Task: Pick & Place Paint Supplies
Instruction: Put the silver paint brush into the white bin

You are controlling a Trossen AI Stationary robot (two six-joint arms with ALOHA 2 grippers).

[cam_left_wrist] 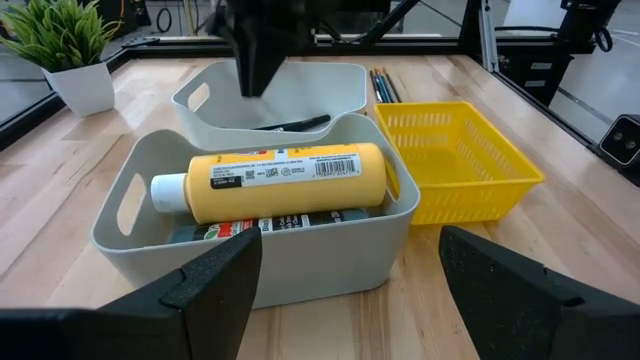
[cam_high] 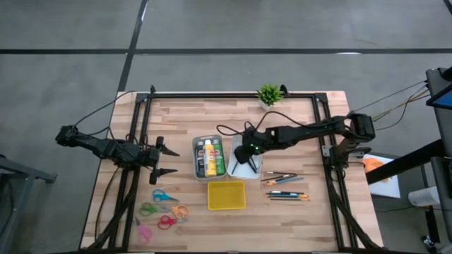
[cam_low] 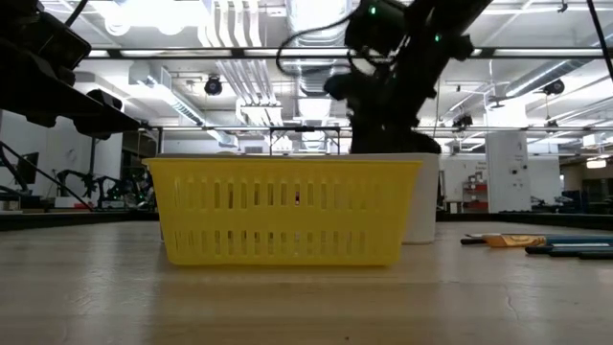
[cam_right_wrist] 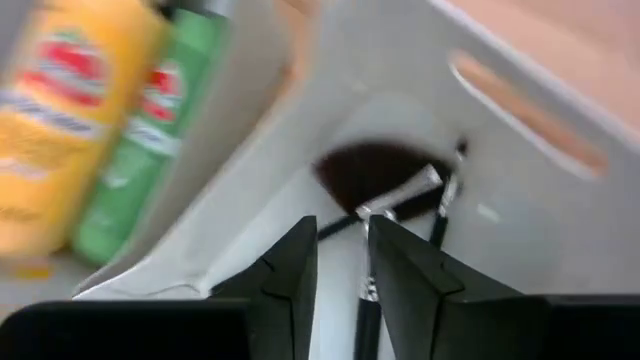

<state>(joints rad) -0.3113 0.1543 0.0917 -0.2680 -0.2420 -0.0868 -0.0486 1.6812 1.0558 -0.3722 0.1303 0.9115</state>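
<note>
The right hand (cam_right_wrist: 342, 262) hangs inside a pale bin (cam_right_wrist: 520, 215), its fingers slightly parted around the handle of a dark brush (cam_right_wrist: 375, 190) lying on the bin floor. Just beside it, a second bin (cam_left_wrist: 150, 190) holds the yellow bottle (cam_left_wrist: 290, 180) and green bottle (cam_right_wrist: 140, 140). The left hand (cam_high: 161, 159) waits wide open over the worktop (cam_high: 318, 212), near the scissors.

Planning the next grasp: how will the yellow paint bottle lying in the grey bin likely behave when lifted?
The yellow paint bottle looks rigid, probably heavy if full. Its round, glossy body may slip or roll; the grey bin walls hem it in.
</note>
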